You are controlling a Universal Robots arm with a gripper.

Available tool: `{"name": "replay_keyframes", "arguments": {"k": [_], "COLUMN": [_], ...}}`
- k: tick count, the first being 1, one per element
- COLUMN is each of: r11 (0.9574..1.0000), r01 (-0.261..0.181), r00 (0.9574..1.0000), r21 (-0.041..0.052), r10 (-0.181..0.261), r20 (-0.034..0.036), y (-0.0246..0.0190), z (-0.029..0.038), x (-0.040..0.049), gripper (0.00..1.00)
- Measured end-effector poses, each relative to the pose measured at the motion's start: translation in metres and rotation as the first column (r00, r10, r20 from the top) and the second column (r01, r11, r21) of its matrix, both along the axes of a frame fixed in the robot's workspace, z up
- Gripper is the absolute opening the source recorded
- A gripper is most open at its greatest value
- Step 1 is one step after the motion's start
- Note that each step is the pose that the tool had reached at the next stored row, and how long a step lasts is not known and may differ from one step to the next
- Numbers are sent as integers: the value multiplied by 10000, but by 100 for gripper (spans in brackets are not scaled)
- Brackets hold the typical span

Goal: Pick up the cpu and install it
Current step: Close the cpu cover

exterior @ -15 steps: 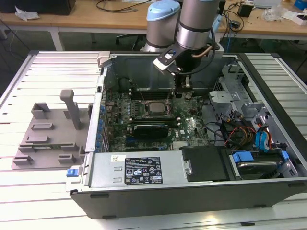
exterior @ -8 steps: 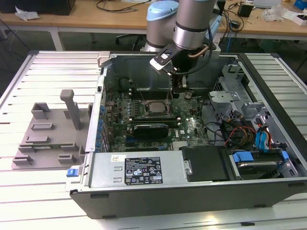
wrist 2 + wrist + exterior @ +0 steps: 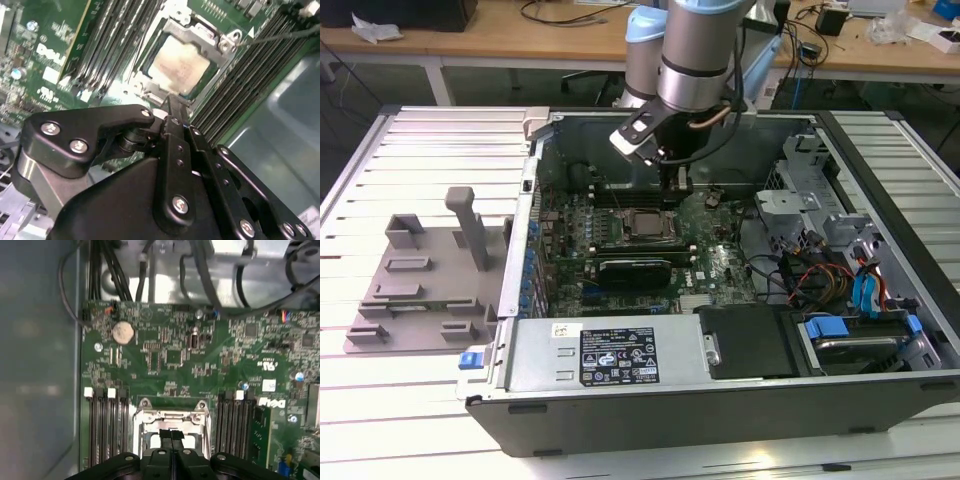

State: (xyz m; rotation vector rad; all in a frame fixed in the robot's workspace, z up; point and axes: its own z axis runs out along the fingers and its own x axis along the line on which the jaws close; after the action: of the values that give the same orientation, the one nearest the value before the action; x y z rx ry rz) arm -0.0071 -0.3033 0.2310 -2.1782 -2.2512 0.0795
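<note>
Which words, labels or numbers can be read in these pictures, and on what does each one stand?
Black-and-white label on the grey metal cover in the exterior view: print too small to read.
White logo on the motherboard in the first wrist view: a brand mark, not spelled out here.
White sticker beside that logo: blurred, unreadable.
Nothing else is legible.

Arm (image 3: 695, 50) reaches down into the open PC case (image 3: 720, 400), gripper (image 3: 681, 182) hanging over the mobo (image 3: 720, 265) near the cpu (image 3: 645, 224) (seated in its socket). Grey tray (image 3: 420, 285) sits on the slatted table (image 3: 410, 400), at the exterior view's left of the case.
</note>
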Motion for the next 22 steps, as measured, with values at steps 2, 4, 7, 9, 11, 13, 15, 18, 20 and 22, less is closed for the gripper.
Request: {"name": "replay_keyframes", "arguments": {"k": [2, 4, 7, 9, 11, 13, 15, 18, 20, 22], "r11": [10000, 10000, 10000, 10000, 10000, 10000, 10000, 10000, 10000, 10000], "r01": [1, 1, 2, 1, 2, 2, 1, -1, 0, 3], "r00": [10000, 10000, 10000, 10000, 10000, 10000, 10000, 10000, 10000, 10000], "r21": [0, -2, 0, 0, -1, -1, -1, -1, -3, -1], "r10": [-1, -1, -2, -1, -2, -2, -1, 1, 0, -3], "r20": [0, -1, 0, 0, -1, 0, 0, 0, -1, 1], "y": [0, 0, 0, 0, 0, 0, 0, 0, -2, -5], "z": [-47, -89, -151, -183, -208, -219, -229, -247, -254, -257], "x": [-69, -177, -317, -364, -421, -442, -454, -458, -460, -460], "gripper": [11, 11, 11, 11, 11, 11, 11, 11, 11, 11]}}
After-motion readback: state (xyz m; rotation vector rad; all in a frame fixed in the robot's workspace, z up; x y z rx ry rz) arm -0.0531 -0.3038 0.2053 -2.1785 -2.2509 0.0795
